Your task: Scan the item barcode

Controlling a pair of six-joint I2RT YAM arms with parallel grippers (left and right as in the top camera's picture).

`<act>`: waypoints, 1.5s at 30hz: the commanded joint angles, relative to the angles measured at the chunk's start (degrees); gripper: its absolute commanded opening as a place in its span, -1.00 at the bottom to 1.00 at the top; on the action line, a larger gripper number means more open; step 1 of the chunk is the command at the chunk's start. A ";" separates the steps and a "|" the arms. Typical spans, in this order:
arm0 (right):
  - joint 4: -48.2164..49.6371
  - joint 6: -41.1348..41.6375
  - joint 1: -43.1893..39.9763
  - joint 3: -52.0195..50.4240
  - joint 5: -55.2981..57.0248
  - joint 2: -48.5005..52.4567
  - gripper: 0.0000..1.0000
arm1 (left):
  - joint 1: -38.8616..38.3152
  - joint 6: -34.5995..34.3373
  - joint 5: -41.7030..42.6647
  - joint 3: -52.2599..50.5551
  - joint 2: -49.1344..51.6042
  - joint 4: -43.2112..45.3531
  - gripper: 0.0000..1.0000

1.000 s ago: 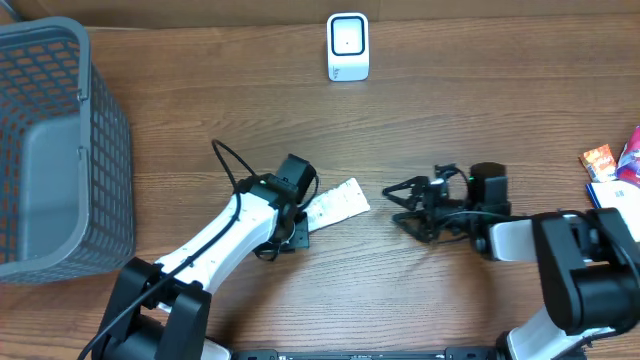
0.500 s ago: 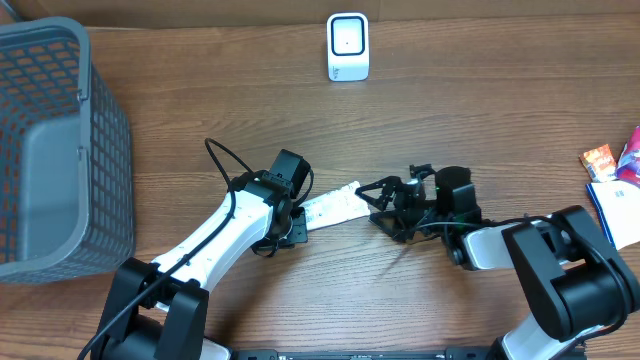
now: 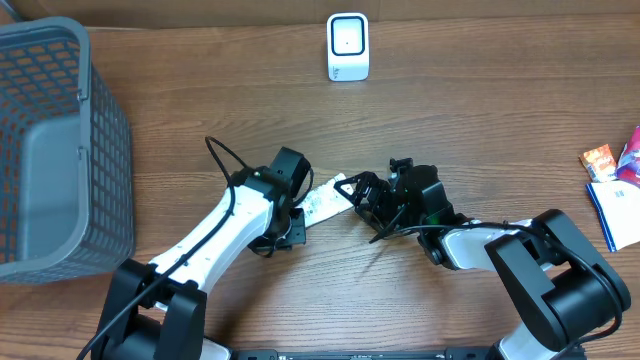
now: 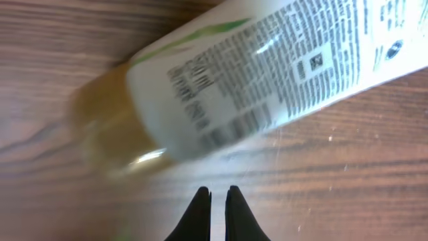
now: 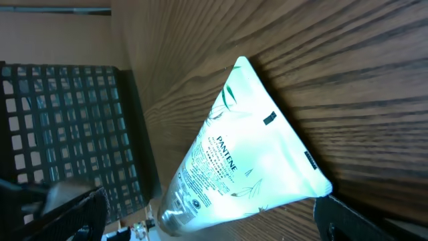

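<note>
Lying mid-tabletop (image 3: 480, 110) between both arms, the shampoo tube (image 3: 327, 199) has the white scanner (image 3: 347, 46) far behind it, a grey basket (image 3: 95, 120) to the left and packets (image 3: 600, 160) at the right edge. The left fingers (image 4: 200, 211) are pressed together and empty just beside the tube. The right fingers (image 5: 364, 221) stand wide apart, facing its crimped end. Both wrist views show the label's fine print.
</note>
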 commanded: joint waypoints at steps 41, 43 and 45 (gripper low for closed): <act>-52.68 1.22 10.80 21.16 24.28 -0.11 0.99 | 22.80 15.54 2.08 26.03 6.56 1.60 -0.90; -69.88 0.15 11.15 29.77 32.44 -1.29 1.00 | 23.02 15.56 1.90 26.01 6.58 1.84 -0.90; -79.34 -3.96 11.30 35.91 35.56 -2.56 1.00 | 23.10 15.56 1.90 26.01 6.58 2.08 -0.91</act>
